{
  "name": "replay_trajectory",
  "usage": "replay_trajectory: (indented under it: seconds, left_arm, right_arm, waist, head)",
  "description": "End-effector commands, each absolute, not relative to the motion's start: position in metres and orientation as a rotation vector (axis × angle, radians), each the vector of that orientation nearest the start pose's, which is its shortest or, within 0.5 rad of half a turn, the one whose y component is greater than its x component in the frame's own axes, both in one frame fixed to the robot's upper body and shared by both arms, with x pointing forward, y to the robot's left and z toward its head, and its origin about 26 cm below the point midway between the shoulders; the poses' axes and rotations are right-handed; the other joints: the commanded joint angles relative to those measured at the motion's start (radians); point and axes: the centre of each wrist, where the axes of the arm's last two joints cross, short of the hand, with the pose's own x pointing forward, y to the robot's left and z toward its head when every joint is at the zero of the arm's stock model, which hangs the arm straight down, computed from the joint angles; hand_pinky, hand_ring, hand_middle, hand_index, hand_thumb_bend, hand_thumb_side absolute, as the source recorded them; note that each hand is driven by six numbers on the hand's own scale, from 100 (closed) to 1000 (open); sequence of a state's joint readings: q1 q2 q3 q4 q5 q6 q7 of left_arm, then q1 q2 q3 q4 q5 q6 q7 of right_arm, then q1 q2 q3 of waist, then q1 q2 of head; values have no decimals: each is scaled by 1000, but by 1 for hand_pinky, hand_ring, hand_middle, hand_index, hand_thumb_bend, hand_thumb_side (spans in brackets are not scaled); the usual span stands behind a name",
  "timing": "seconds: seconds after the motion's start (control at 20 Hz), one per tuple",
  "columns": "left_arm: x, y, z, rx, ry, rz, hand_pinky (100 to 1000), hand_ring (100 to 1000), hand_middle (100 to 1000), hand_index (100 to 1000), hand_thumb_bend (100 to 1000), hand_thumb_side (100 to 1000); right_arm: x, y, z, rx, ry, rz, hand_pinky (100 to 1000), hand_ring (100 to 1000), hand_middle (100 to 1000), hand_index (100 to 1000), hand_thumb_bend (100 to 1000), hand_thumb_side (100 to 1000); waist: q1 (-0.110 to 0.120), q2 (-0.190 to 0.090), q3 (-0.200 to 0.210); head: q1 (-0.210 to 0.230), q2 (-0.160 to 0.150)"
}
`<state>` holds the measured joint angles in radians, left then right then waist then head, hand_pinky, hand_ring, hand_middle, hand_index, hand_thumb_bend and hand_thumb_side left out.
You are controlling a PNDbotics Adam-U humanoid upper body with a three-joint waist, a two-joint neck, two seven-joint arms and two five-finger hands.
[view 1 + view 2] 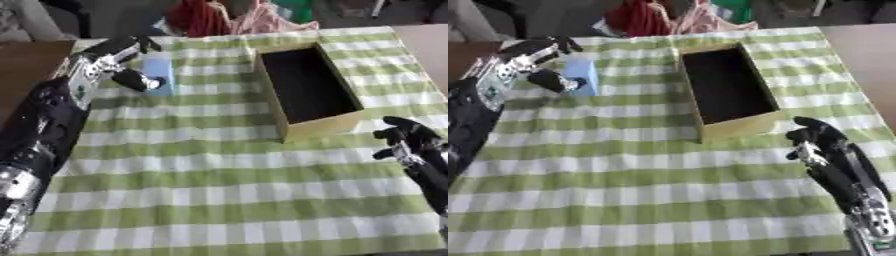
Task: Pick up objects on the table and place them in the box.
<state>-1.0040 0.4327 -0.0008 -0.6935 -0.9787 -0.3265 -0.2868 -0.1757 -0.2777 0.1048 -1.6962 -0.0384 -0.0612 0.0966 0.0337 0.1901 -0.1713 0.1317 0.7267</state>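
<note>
The counter (219, 200) is covered with a green and white checked cloth, and on it, toward the far middle, stands the open box (306, 85), which looks like cardboard with a dark inside where I see nothing. Well to the left of the box lies a pale blue block (158, 70), flat on the cloth near the far edge.

The left hand (118, 60) is at this block: its fingers (131, 44) reach over the far end and the thumb comes to the near right corner, so the block lies between them. The fingers are spread wide around it, but I cannot tell if they really press it (the block seems not lifted from the cloth).

I judge the block to be light and stiff, maybe a small carton or a sponge, with smooth sides that could slip. The best hold is probably across its two short ends.

The right hand (824, 145) rests near the lower right corner, fingers relaxed and holding nothing
</note>
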Motion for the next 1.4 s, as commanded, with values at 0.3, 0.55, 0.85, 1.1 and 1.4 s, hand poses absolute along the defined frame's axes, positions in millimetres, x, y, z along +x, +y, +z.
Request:
replay_trajectory:
  seconds: [0.3,0.55,0.85,1.1,1.4]
  left_arm:
    - [493,326,191,917,-1350,-1427,756,702,725,859,276,238]
    - [493,329,193,915,-1356,-1416,732,626,609,819,195,233]
    - [492,331,196,929,-1408,-1365,716,595,561,787,101,226]
    - [491,332,199,946,-1444,-1342,701,566,525,763,100,218]
    - [491,331,208,988,-1534,-1288,682,533,484,735,100,209]
  right_arm:
    - [315,-259,89,7,-1906,440,571,803,611,839,100,520]
    - [315,-259,89,8,-1907,441,571,803,611,839,100,520]
    - [315,-260,89,6,-1907,439,570,803,611,839,100,519]
    - [315,-260,88,5,-1906,437,570,803,611,838,100,519]
    - [314,-261,88,4,-1906,437,570,803,611,838,100,519]
  waist:
    - [-1,-17,2]
    - [0,-19,5]
    - [1,-20,5]
    - [1,-22,6]
    - [2,-25,6]
  head:
    - [4,-12]
    - [1,-10]
    - [0,-10]
    - [-2,-10]
    - [-4,-10]
